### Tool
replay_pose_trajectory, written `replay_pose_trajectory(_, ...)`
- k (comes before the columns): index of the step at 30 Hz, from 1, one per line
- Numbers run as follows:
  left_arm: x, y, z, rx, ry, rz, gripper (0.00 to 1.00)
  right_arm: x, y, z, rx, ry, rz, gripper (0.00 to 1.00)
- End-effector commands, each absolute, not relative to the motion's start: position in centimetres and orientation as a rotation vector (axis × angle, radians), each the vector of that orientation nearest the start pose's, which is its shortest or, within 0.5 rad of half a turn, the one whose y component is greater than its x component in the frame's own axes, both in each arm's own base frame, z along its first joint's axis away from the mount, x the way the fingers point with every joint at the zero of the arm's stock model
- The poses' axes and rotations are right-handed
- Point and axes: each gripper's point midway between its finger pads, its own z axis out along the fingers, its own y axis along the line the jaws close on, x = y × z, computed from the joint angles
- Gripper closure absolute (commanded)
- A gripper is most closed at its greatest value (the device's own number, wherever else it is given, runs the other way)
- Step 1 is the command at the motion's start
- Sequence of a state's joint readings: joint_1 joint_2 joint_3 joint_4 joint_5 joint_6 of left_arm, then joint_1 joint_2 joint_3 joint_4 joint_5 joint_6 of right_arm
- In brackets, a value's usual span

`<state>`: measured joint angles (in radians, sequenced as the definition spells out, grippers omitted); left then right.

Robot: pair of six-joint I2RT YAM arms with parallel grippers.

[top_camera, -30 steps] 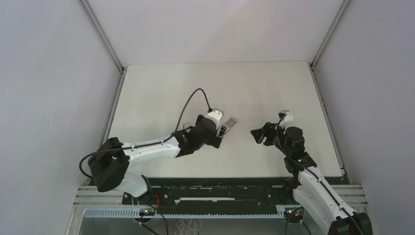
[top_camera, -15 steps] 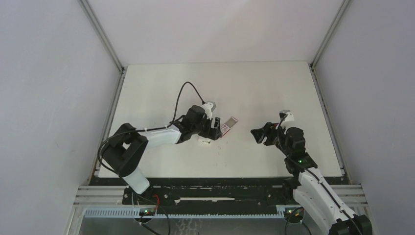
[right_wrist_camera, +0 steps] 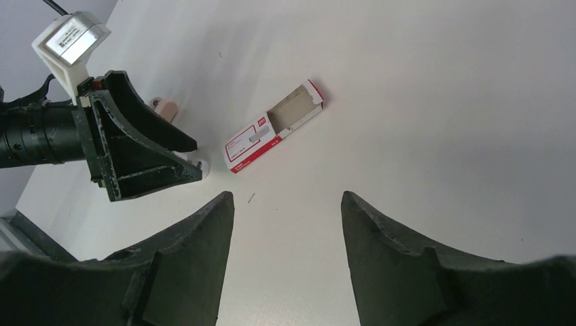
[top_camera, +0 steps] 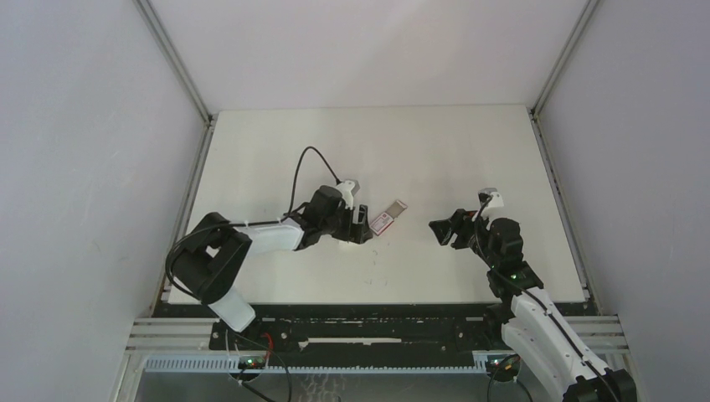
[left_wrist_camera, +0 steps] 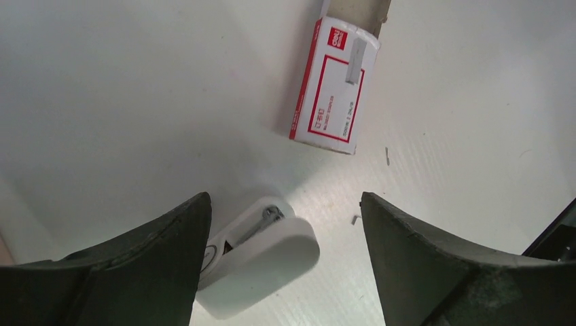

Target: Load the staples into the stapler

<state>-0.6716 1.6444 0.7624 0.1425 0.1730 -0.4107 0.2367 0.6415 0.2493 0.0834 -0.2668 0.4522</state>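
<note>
On the left, the black two-finger left gripper (top_camera: 357, 224) is held low over the flat white table (top_camera: 452, 151). Its fingers are spread wide and nothing is gripped between them. It is judged to be held this way because the small white plastic stapler (left_wrist_camera: 268, 258) lies on the table right under the gap, closer to the finger on the left of the wrist view, where it could be closed on next. A bit of shiny metal spring (left_wrist_camera: 272, 214) is seen under the stapler's top, but whether the stapler is fully open cannot be told. Just past the fingertips and a little to the right, the staples (left_wrist_camera: 333, 95) are found: a small flat red-and-white cardboard box lying on the table, apart from the stapler and touched by nothing. Its brownish inner tray (right_wrist_camera: 293, 109) is slid part way out at the far end, likely so that a strip can be taken out. Whether any staples are in the tray cannot be seen. Two tiny loose metal bits (left_wrist_camera: 387, 156) are seen beside the box. Further right, the black right gripper (right_wrist_camera: 286, 195) is held above the table, well apart from the box, with its fingers spread and empty too. It is pointed at the box, so it is judged to be ready to help with the staples. Nothing is seen loaded into the stapler yet.
</note>
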Motion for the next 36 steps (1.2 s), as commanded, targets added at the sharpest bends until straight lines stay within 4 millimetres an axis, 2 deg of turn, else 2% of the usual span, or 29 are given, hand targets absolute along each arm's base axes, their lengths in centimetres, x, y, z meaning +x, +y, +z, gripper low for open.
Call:
replay_pose_trajectory(1,26.1,-28.3,4.1,0.412,2.361,-0.844,0.16,25.5,12.4,13.4,0.018,1.893,0.708,0.41)
replay_pose_trajectory(9,24.5,-27.2,4.0,0.456,2.329,-0.852,0.16,25.5,12.5,13.3,0.017,1.895,0.715,0.41)
replay_pose_trajectory(14,25.0,-25.0,2.8,0.471,2.359,-0.606,0.14,25.5,12.5,13.4,0.021,1.894,0.714,0.41)
replay_pose_trajectory(16,24.7,-24.7,2.6,0.509,2.360,-0.505,0.15,25.5,12.5,13.3,0.022,1.894,0.712,0.41)
replay_pose_trajectory(19,24.6,-24.2,2.3,0.524,2.367,-0.384,0.20,25.5,12.4,13.3,0.025,1.896,0.710,0.41)
replay_pose_trajectory(24,24.2,-24.1,1.9,0.549,2.373,-0.324,0.27,25.6,12.4,13.3,0.026,1.896,0.709,0.41)
replay_pose_trajectory(30,23.6,-24.3,1.7,0.572,2.373,-0.327,0.39,25.6,12.4,13.2,0.028,1.900,0.708,0.41)
replay_pose_trajectory(33,23.3,-24.6,1.6,0.588,2.374,-0.334,0.52,25.6,12.4,13.2,0.025,1.899,0.709,0.41)
replay_pose_trajectory(36,23.1,-24.9,1.5,0.605,2.374,-0.343,0.74,25.5,12.8,13.3,0.020,1.905,0.732,0.35)
